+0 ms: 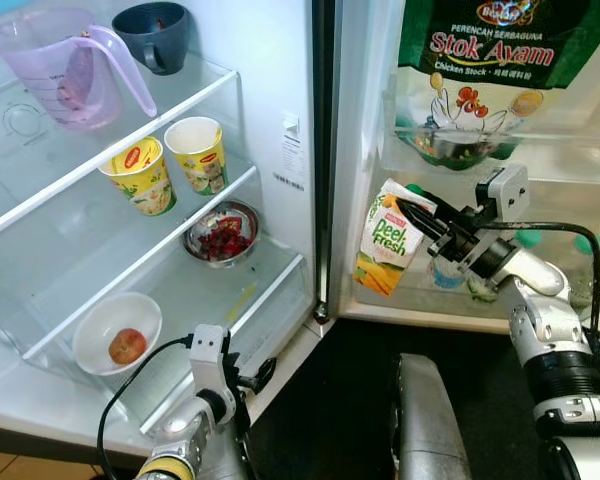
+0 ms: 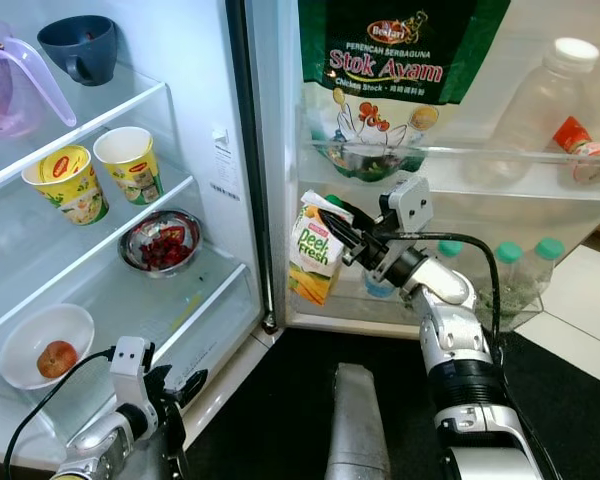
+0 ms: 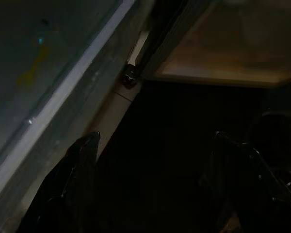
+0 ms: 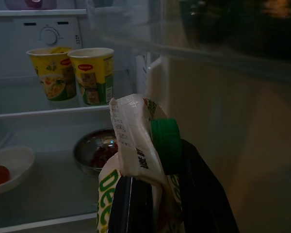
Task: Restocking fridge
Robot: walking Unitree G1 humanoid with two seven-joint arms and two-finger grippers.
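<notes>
Now, from the head views, the right gripper [image 1: 420, 222] is clamping the top of the juice carton [image 1: 385, 240], hanging it tilted just in front of the lower door shelf [image 2: 540, 310]. To do this well, it should be straightening the carton and easing it down beside the green-capped bottles [image 2: 525, 268] before letting go. Over in the right wrist view, both fingers [image 4: 203, 194] are pinching the carton at its green cap [image 4: 166, 143]. The left gripper [image 3: 155, 184] is hanging low, spread apart and holding nothing.

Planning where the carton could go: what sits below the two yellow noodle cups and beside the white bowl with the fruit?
A steel bowl of red food, one shelf below the cups and to the right of the white bowl, per the eye views.
</notes>
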